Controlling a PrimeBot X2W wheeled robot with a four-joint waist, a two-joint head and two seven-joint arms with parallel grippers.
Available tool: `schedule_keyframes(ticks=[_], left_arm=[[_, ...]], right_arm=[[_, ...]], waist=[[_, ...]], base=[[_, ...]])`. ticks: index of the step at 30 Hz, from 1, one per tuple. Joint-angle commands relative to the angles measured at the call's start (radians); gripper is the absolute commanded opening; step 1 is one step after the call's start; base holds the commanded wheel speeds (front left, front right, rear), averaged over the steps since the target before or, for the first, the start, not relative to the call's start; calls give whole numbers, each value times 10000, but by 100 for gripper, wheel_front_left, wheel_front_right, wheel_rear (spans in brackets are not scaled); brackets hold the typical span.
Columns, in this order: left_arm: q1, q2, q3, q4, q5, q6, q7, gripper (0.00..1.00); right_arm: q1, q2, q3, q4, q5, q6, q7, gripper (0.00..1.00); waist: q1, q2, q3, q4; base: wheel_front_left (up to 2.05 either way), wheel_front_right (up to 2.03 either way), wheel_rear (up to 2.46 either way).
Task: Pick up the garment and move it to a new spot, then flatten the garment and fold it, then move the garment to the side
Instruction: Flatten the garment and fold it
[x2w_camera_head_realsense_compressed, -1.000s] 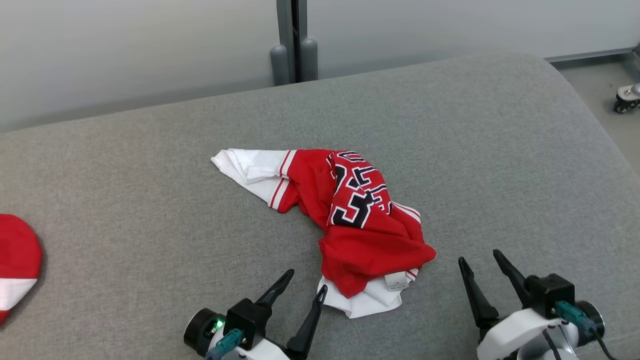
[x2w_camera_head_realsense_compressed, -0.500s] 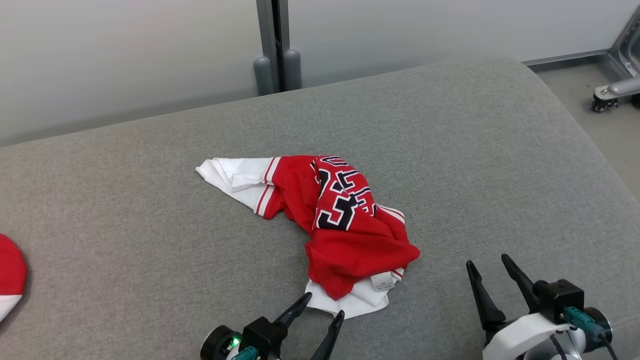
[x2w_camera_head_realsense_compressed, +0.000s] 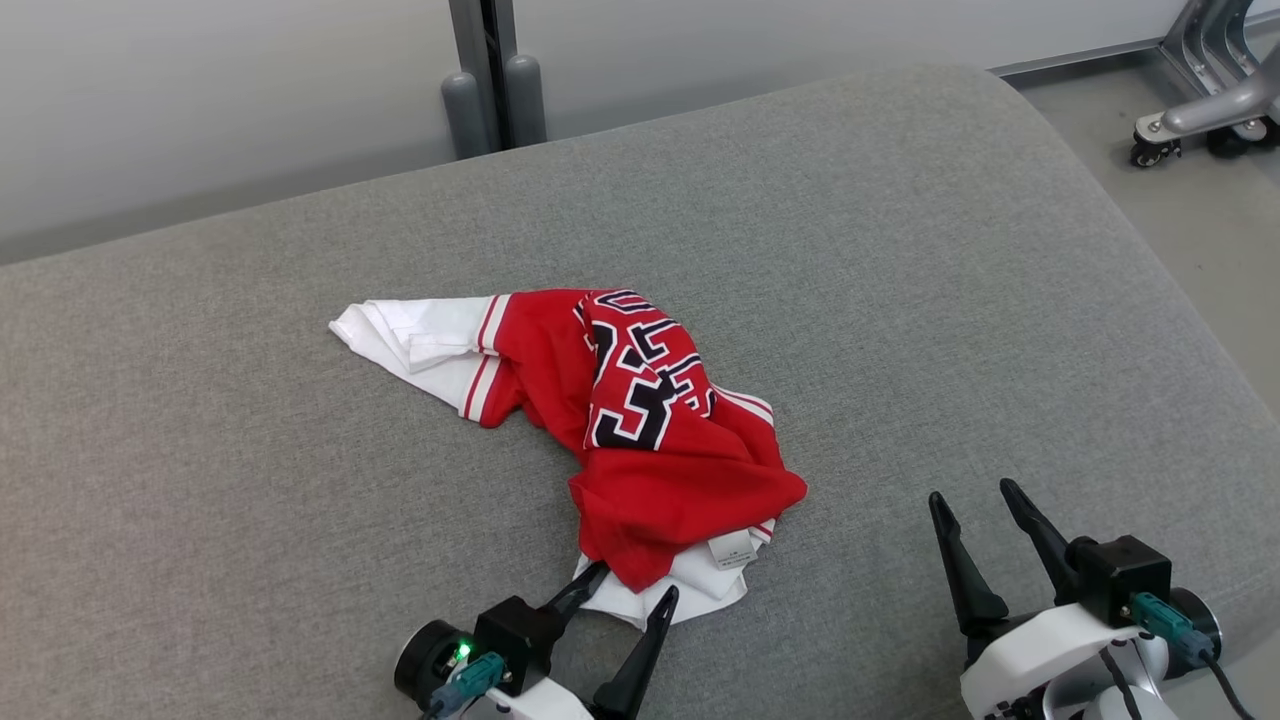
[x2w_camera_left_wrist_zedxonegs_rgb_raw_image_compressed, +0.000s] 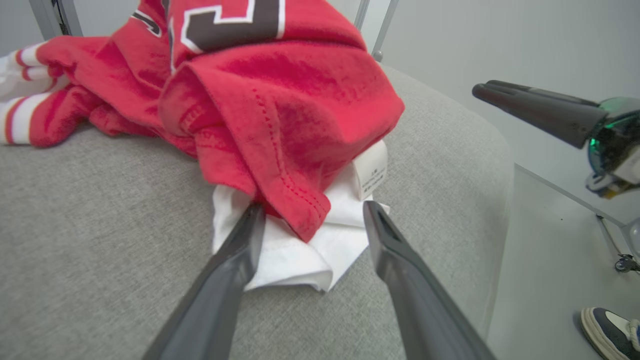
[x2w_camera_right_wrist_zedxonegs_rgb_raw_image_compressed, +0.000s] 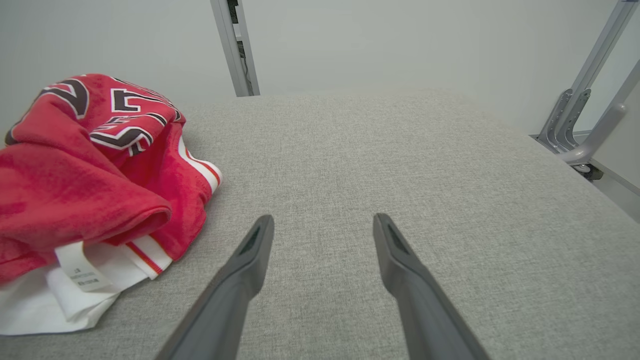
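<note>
Both jaws gape wide, empty. The garment looks soft, light, floppy; its white corner lies between my left jaws, so I'd pinch there. Right jaws stand apart.

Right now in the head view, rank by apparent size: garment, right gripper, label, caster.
1. garment
2. right gripper, near the camera
3. label and caster look alike; the caster is farther away, so I won't rank them.
</note>
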Motion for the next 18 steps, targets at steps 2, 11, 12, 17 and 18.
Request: schedule_keyframes(ticks=[2,11,12,17,18], left_arm=[[-205,45,83,-173,0,-22,-3,100],[-168,47,493,-961,-450,-67,-5,0],[-211,47,630,-1074,-464,-39,-5,0],[-121,49,1679,-1580,-400,238,-3,0],[-61,47,1932,-1634,-347,300,-5,0]], right_arm=[[-107,-6,-73,-26,-53,-3,-2,100],[-119,93,-229,37,-54,-3,-2,100],[-90,98,-253,37,-47,-3,-2,100],[134,81,-452,87,-29,-3,0,100],[147,84,-462,101,-31,-3,-2,100]], waist=[[0,0,57,-4],[0,0,73,318],[0,0,54,412],[0,0,-173,1073],[0,0,-230,1205]], base=[[0,0,0],[0,0,0],[0,0,0],[0,0,0],[0,0,0]])
